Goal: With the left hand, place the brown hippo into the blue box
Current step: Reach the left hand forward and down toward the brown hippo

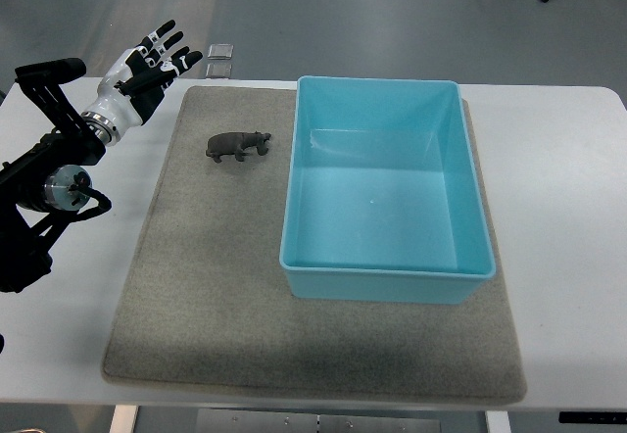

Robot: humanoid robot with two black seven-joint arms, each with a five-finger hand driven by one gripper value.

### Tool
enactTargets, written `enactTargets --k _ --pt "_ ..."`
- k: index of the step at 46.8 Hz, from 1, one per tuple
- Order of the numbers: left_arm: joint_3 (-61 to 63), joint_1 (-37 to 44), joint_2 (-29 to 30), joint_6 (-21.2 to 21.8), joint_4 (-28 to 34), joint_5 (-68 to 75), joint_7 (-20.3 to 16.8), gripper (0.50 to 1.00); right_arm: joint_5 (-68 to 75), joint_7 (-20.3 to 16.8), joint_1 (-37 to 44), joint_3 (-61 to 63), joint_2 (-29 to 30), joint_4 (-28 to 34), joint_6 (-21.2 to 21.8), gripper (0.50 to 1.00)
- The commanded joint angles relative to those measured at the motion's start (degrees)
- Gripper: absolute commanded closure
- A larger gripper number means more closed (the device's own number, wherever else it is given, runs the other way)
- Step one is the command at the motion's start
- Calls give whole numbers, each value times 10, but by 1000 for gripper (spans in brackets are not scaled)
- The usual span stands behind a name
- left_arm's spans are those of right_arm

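The white surface [568, 208] filled most of the view, and beyond its far edge the grey floor [392, 12] was visible. On the surface lay a large grey mat [206, 306], which covered the middle part. The blue box [387, 190] stood on the right half of this mat, open at the top and with nothing inside it. Its far wall was near the far edge of the mat.

The left arm [44, 193] came in from the left side and was black, with a round joint. It was over the white surface, beside the left edge of the mat. The left hand [145, 72] was white and black and it was raised near the far left corner of the mat. Its fingers [168, 43] were spread and straight, and they held nothing.

The brown hippo [237, 145] stood on the mat, just to the left of the box and not touching it. It was apart from the hand, to the right of it and nearer to the camera.

Two small square things [220, 59] lay behind the far edge of the mat; I could not tell what they were
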Motion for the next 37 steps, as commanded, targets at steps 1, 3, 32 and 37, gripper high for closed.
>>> enactTargets --k 1,3,32,37 --pt "0 -6 6 1 -4 27 2 506 0 0 0 0 0 0 0 564" --pt "0 -9 10 2 -4 45 2 506 0 0 0 0 0 0 0 564" --pt "67 -71 54 -50 -30 368 16 508 0 0 0 0 0 0 0 564" --pt "76 -79 57 -51 -31 448 18 508 0 0 0 0 0 0 0 564"
